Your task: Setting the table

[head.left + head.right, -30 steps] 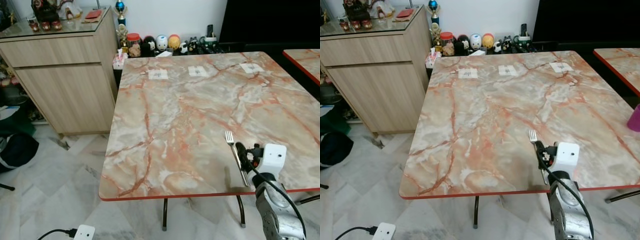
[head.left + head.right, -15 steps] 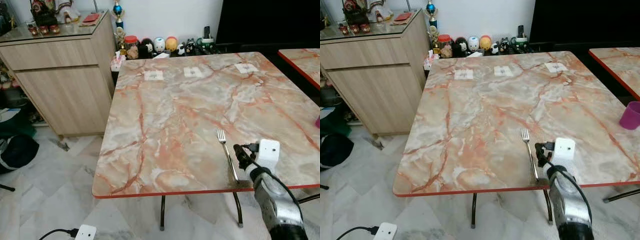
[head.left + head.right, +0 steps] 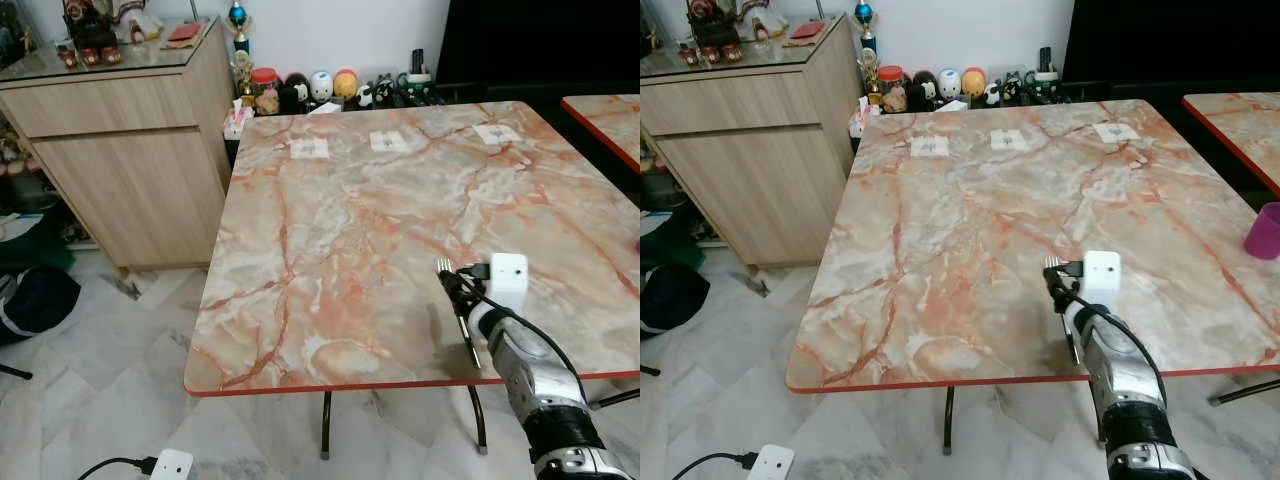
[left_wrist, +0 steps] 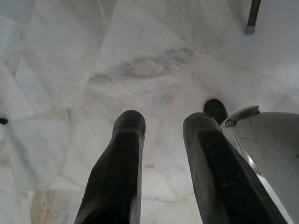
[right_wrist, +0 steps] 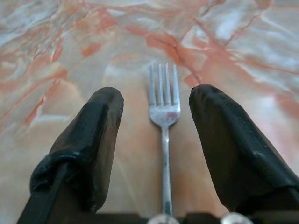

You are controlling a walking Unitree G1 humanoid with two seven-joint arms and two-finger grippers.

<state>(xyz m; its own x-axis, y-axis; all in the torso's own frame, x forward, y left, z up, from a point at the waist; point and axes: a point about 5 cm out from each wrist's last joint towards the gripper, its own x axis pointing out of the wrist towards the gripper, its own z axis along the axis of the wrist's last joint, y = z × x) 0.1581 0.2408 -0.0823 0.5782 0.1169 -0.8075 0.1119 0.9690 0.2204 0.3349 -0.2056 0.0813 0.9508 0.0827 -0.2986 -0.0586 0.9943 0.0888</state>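
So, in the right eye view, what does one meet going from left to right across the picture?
Black bag → wooden cabinet → marble table → fork under the right gripper → purple cup.

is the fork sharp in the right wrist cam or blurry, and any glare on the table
Right wrist view: the fork tines are fairly sharp, the near handle and right gripper fingers softer. Left eye view: soft pale sheen on the table, no hard glare; a faint shadow beside the gripper.
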